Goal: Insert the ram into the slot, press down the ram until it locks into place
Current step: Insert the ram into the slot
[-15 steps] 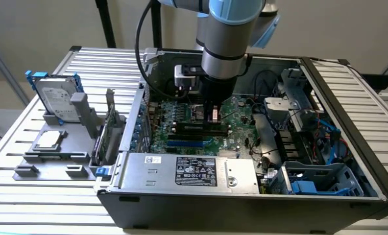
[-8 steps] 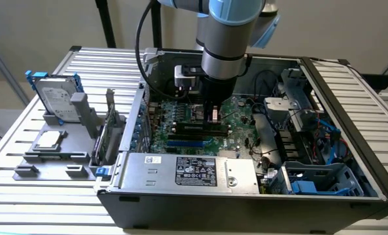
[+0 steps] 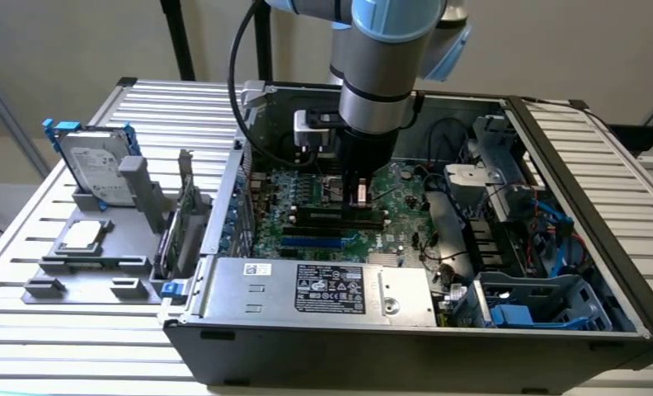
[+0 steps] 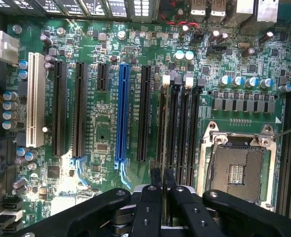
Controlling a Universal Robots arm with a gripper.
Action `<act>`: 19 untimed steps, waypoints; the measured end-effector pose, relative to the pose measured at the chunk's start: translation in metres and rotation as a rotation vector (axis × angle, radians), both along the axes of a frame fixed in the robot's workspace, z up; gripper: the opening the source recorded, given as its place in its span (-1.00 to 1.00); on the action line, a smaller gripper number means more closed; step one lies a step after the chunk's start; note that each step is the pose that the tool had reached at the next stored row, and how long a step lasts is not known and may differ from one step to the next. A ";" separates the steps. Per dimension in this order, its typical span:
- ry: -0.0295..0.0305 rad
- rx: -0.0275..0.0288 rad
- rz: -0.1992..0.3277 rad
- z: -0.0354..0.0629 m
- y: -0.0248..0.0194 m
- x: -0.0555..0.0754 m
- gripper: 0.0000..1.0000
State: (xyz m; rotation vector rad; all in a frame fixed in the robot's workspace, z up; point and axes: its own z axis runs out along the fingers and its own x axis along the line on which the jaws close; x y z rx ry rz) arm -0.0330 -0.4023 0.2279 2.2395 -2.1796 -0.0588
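Nearest the wrist camera, the gripper (image 4: 163, 174) reaches in over the motherboard (image 4: 98, 143). Its black jaws are drawn almost together, with only a thin gap between them, and in that gap they grip the ram (image 4: 163, 136). The ram is seen edge-on as a thin line, standing upright and running along the slot (image 4: 160, 116). This slot is the outermost of four parallel black sockets, on the side towards the blue slot (image 4: 121, 113). The ram's lower edge lies in line with the slot, but I cannot tell whether it is seated or whether the end clips have closed on it. On the other side of the four sockets sits the open processor socket (image 4: 236, 170) in its metal frame. Beyond the blue slot are more black card slots and a white slot (image 4: 35, 98).

In the exterior view, the arm (image 3: 376, 74) comes straight down into the open computer case (image 3: 415, 351), which lies on a slatted metal bench (image 3: 40, 355). The gripper hangs low over the middle of the board, just beyond the grey power supply (image 3: 316, 289) that lies along the near wall of the case. On the bench at the exterior view's left, well apart from the case, a hard drive (image 3: 93, 165) stands upright in a grey holder (image 3: 85, 268).
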 end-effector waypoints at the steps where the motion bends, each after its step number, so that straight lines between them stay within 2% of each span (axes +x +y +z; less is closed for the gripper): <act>1: 0.0000 -0.0013 0.000 0.0000 0.0000 0.000 -0.73; 5: 0.0000 -0.0039 0.000 0.0000 0.0002 0.000 -0.73; 19: 0.0001 -0.0042 0.000 -0.0031 0.0013 0.001 -0.73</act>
